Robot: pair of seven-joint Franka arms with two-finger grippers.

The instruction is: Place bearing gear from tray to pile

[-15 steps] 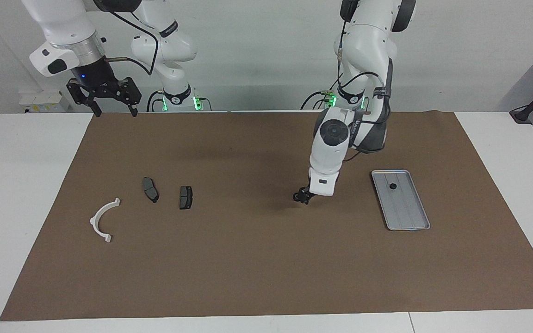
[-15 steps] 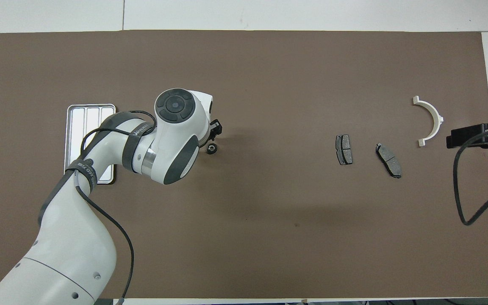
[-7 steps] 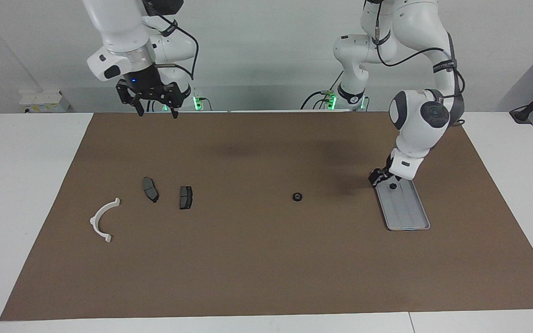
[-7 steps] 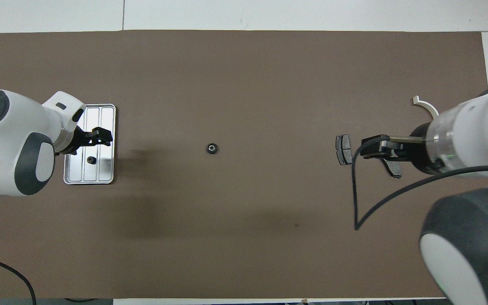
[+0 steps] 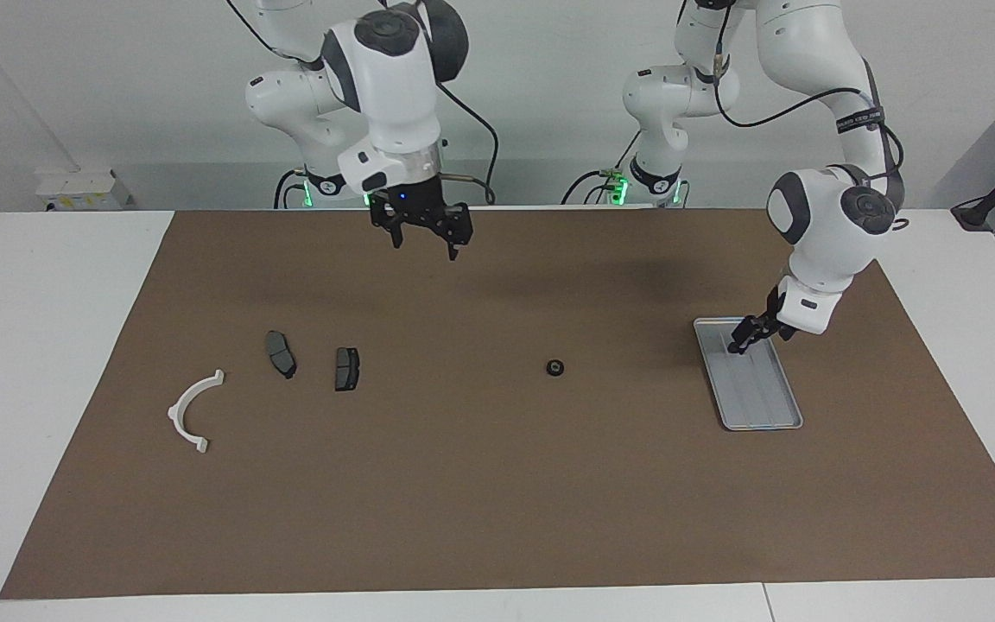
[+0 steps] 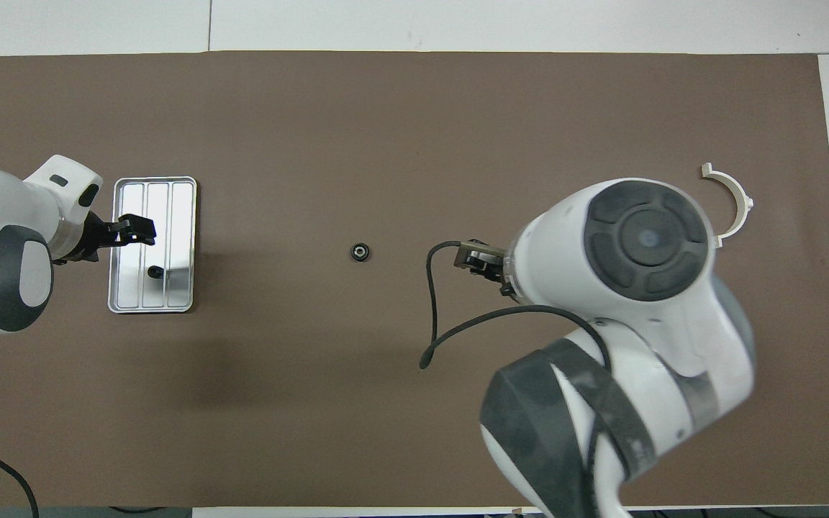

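One small black bearing gear [image 5: 554,368] [image 6: 360,252] lies alone on the brown mat, between the tray and the pile. A second small black gear [image 6: 156,272] sits in the silver tray [image 5: 761,402] [image 6: 152,308]; the facing view hides it. My left gripper [image 5: 741,339] [image 6: 139,229] is low over the tray's robot end, open, holding nothing. My right gripper [image 5: 424,242] [image 6: 478,260] hangs open and empty, high over the mat. The pile is two dark brake pads [image 5: 281,353] [image 5: 346,368] and a white bracket [image 5: 193,410] [image 6: 735,208].
A brown mat [image 5: 463,501] covers most of the white table. In the overhead view my right arm's big white link [image 6: 637,288] covers the brake pads. Bare mat lies between the lone gear and the pile.
My right arm has swung from over the pile toward the middle of the table. My left gripper has shifted a little over the tray. Both gears lie where they were.
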